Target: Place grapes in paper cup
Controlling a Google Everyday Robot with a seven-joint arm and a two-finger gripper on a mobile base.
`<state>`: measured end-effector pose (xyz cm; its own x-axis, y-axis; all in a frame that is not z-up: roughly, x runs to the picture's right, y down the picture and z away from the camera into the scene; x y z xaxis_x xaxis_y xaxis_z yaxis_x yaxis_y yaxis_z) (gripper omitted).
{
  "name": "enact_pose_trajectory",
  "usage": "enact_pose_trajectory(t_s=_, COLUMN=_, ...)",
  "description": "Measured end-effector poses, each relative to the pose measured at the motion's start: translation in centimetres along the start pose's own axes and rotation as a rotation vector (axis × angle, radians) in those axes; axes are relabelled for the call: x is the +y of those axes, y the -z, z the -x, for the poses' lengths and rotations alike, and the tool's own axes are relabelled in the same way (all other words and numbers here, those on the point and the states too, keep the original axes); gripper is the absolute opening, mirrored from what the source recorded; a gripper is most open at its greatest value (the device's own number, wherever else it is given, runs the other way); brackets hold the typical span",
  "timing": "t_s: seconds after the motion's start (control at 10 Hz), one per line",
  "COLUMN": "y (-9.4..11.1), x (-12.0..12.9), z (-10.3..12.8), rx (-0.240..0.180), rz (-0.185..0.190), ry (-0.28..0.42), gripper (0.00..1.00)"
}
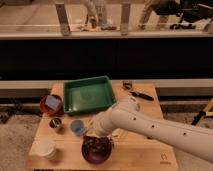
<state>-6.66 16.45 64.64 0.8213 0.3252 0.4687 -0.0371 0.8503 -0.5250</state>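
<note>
The cream-white paper cup point(47, 149) stands upright at the table's front left corner. A dark maroon bowl point(96, 150) sits at the front middle. A dark reddish-purple knobbly mass above it looks like the grapes point(98, 146). My gripper point(96, 135) is at the end of the white arm that reaches in from the right. It hangs over the bowl's back rim, right above the grapes. The wrist hides the gripper's tip. The paper cup is about a bowl's width to the left of the gripper.
A small light-blue cup point(76, 127) and a small metal cup point(56, 123) stand just behind and left of the bowl. A green tray point(89, 94) is at the back middle. A red bowl point(51, 104) is at the left. A black tool point(141, 95) lies at the back right.
</note>
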Motion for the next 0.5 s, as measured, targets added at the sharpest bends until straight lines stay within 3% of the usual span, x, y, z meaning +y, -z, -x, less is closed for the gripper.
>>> enact_pose_trajectory(t_s=0.5, y=5.8, x=-1.5, z=4.6, rx=-0.021, rz=-0.026, ry=0.046, gripper=0.0)
